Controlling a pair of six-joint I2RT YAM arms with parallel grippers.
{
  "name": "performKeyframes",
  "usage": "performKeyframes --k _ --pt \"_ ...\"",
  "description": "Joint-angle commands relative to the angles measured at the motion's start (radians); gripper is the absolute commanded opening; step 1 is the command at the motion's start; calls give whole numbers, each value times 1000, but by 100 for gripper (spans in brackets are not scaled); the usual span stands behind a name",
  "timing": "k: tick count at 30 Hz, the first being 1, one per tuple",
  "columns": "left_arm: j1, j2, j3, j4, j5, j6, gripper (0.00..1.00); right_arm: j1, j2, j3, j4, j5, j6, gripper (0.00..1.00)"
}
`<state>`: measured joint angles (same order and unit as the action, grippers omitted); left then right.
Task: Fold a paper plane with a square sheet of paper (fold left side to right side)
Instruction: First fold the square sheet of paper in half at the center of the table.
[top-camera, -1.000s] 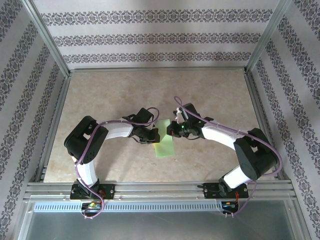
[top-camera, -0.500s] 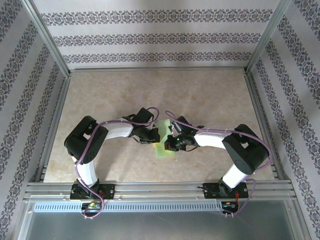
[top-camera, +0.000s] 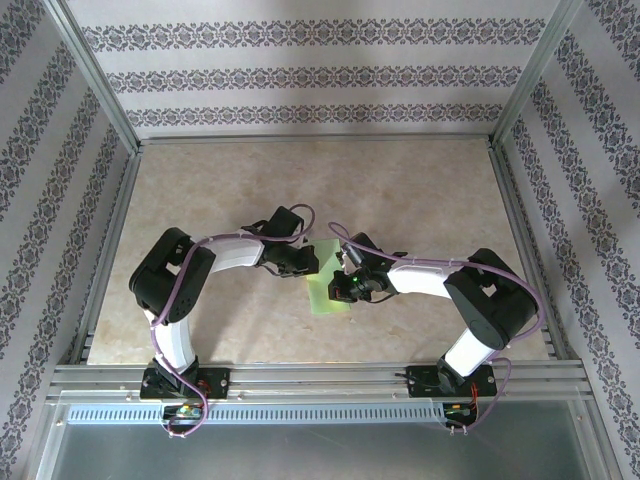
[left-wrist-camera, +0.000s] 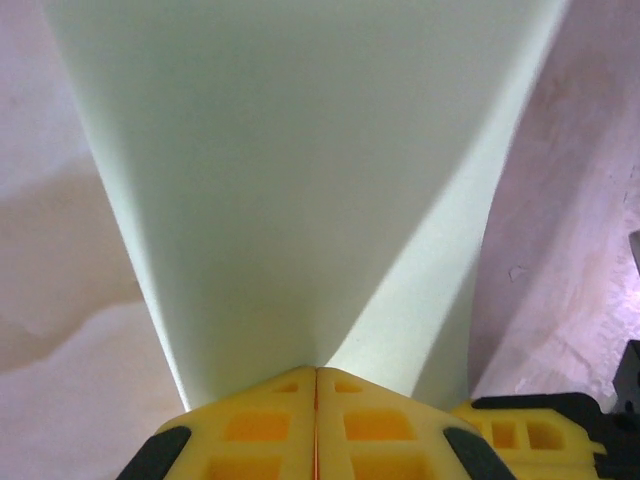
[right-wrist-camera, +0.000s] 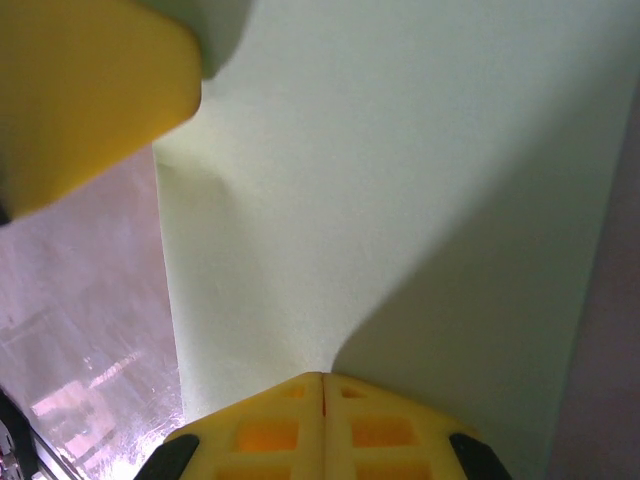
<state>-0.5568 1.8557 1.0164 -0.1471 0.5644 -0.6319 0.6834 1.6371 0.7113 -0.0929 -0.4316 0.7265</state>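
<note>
**Status: square sheet of paper (top-camera: 324, 298) at centre, jaws closed both sides**

table (top-camera: 250, 190): beige mottled top, patterned walls round it. left arm (top-camera: 225, 262) + right arm (top-camera: 430, 280) both bent inward, wrists nearly meeting mid-top. Paper lies betw the wrists, shows as a narrow green strip running near-to-far, partly under both grippers. left gripper (left-wrist-camera: 316, 372): fingers pressed together, tips at paper surface, shaded crease fanning out from them. right gripper (right-wrist-camera: 322, 376): same, fingers together, tips on paper. Can't tell if either actually nips the sheet.

Matte light green paper (left-wrist-camera: 300, 180), smooth faintly glossy tabletop (top-camera: 420, 190), bare metal frame rails (top-camera: 320, 372)
</note>
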Motion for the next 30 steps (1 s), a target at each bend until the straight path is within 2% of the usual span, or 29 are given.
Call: performKeyframes --k 1,9,18,30 --pt "11 19 -12 89 -13 30 8 10 72 -36 -93 118 -24 0" --pt "26 22 -91 204 -26 -11 8 9 86 -36 -115 133 -36 0" --pt "40 32 -98 196 -38 -13 9 9 92 -27 -137 142 -49 0" --pt "140 64 -36 173 -38 31 9 9 98 -24 -153 134 -61 0"
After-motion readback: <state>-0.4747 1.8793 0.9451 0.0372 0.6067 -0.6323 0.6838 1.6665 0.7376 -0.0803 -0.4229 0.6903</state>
